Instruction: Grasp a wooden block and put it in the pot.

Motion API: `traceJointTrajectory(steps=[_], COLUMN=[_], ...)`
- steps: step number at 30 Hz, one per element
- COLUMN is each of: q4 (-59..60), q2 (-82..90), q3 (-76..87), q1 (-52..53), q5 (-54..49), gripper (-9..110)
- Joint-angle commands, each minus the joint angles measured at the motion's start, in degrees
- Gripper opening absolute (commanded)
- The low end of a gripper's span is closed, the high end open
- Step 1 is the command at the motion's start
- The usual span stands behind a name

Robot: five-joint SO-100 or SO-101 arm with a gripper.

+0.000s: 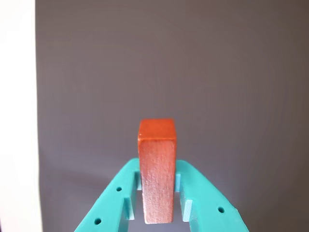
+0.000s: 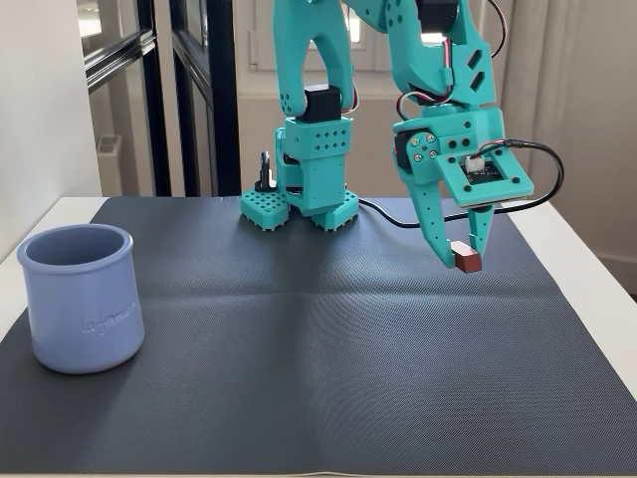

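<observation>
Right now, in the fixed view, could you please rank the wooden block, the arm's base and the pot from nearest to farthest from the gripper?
1. The wooden block: clamped in the gripper, right of centre, above the mat.
2. The arm's base: at the mat's back edge, left of the gripper.
3. The pot: far left, front of the mat.

Wooden block point(image 2: 465, 258) reddish-brown; pot point(image 2: 80, 297) lavender-blue; pincer point(image 2: 462, 255) teal; mat point(image 2: 328, 349) dark grey.

One small reddish-brown rectangular wooden block point(image 2: 465, 258); one pale lavender-blue round matte pot point(image 2: 78, 297) with embossed script; one dark textured rectangular mat point(image 2: 318, 339); one teal plastic robot arm point(image 2: 398, 60) carrying one two-finger gripper point(image 2: 460, 255)
</observation>
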Motion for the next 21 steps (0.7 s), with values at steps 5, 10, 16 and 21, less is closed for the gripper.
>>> traceJointTrajectory(steps=[5, 10, 16, 21], q4=[-0.44, -0.62, -0.7, -0.7], q2=[7.82, 11.6, 15.29, 16.17], q3=[-0.62, -0.7, -0.79, -0.44], q1=[13.54, 20.65, 27.6, 34.19], q5=[-16.61, -28.3, -40.69, -50.63], gripper=[0, 0, 0, 0])
